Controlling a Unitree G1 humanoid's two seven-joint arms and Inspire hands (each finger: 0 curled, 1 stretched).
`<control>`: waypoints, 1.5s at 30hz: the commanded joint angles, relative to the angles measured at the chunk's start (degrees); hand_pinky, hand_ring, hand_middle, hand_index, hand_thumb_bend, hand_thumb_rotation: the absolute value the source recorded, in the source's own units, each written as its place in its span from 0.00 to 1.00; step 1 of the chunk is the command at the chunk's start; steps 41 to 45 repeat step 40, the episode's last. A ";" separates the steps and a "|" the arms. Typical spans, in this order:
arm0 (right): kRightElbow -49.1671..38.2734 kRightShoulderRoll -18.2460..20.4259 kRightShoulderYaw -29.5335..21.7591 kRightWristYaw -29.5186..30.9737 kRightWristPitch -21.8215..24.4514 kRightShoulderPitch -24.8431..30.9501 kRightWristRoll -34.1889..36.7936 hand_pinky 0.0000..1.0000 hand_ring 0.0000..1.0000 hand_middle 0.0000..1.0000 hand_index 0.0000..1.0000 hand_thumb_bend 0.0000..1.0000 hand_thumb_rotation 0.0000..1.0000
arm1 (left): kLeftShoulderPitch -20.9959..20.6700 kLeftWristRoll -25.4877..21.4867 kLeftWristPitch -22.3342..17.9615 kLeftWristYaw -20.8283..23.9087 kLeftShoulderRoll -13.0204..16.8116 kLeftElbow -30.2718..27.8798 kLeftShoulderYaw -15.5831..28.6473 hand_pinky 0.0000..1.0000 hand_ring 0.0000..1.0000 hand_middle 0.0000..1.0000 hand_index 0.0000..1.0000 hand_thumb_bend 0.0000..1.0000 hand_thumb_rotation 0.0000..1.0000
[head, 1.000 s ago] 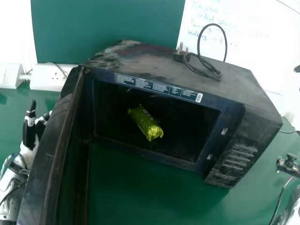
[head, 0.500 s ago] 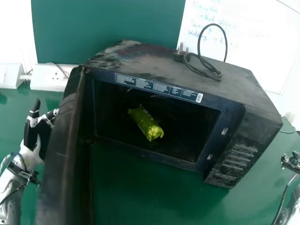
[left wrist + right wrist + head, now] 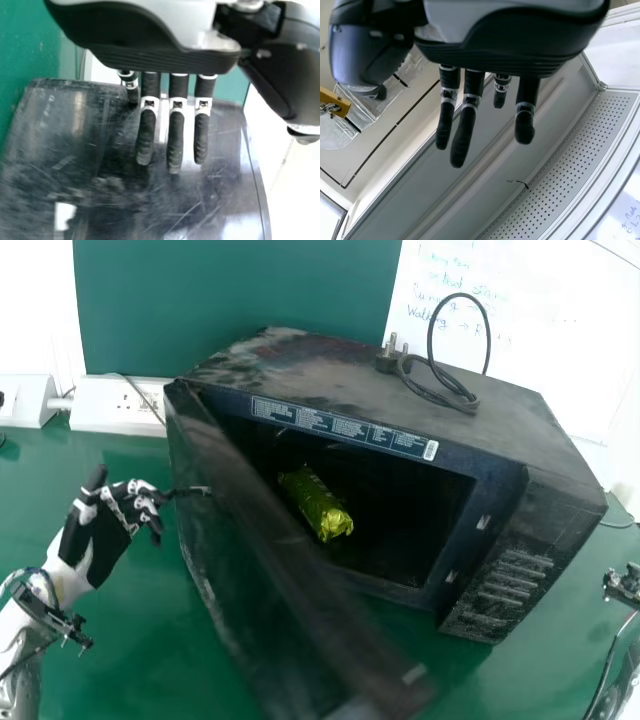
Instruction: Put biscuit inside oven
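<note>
Green covers the table [image 3: 140, 640]; a green panel [image 3: 230, 300] stands at the top of the frame, with a white board [image 3: 550, 350] full of blue writing at the upper right; a white box with plug holes [image 3: 115, 405] sits at the upper left.

A big black oven [image 3: 340, 375] is in the middle, a bit tilted in the frame; its black cord [image 3: 440, 365] curls up on top, with the plug [image 3: 387, 362] near the back.

The biscuit pack [image 3: 318, 505] lies inside the oven, near the middle of the frame; it is shiny yellow-green, and it slants down to the right; the door [image 3: 300, 565] is part way open, and it runs down to the bottom of the frame.

At the left of the frame is the left hand [image 3: 100, 545]; it is partly open, with bent fingers [image 3: 175, 145] by the outside of the door; I cannot tell if they touch it.

In the right wrist view, the right hand [image 3: 520, 35] is only a little open, with its fingers loose and nothing in it; behind it is a grey strip [image 3: 560, 150] with lots of tiny holes.
</note>
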 commanded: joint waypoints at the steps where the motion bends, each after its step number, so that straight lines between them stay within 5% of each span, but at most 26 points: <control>1: -0.62 -0.70 0.00 -0.68 0.17 0.55 0.22 0.12 0.20 0.33 0.55 0.68 0.39 | 0.26 1.57 -1.34 -2.89 0.72 1.90 -2.32 0.22 0.28 0.37 0.49 0.51 0.08; 12: -2.11 -0.87 0.13 -1.67 1.51 1.10 -0.93 0.12 0.19 0.32 0.54 0.69 0.41 | -0.24 2.69 -3.43 -3.77 2.09 5.04 -2.75 0.27 0.30 0.38 0.49 0.51 0.09; 14: -1.80 -0.80 0.48 -1.40 1.06 0.97 0.05 0.12 0.20 0.32 0.54 0.68 0.39 | -0.40 2.90 -3.94 -4.15 2.17 5.47 -2.78 0.27 0.30 0.38 0.59 0.67 0.26; 16: -1.31 -1.16 0.41 -1.29 1.11 0.88 0.33 0.13 0.20 0.32 0.50 0.55 0.21 | -0.59 3.07 -4.53 -4.48 2.20 6.05 -2.79 0.27 0.30 0.38 0.62 0.71 0.32; 20: -1.54 -1.49 0.38 -1.26 1.23 1.20 0.11 0.13 0.20 0.32 0.49 0.52 0.17 | -0.95 3.76 -5.85 -4.86 2.42 7.18 -2.93 0.27 0.30 0.38 0.65 0.71 0.34; 27: -2.09 -1.24 1.14 -3.44 1.25 1.01 -3.75 0.13 0.20 0.32 0.49 0.51 0.17 | -1.08 4.32 -5.72 -4.36 2.43 7.16 -3.04 0.27 0.29 0.37 0.69 0.69 0.31; 45: -2.13 -0.83 1.76 -3.07 1.99 0.99 0.04 0.11 0.18 0.31 0.49 0.52 0.17 | -1.12 4.44 -5.62 -3.52 2.50 7.16 -3.00 0.28 0.29 0.36 0.71 0.70 0.31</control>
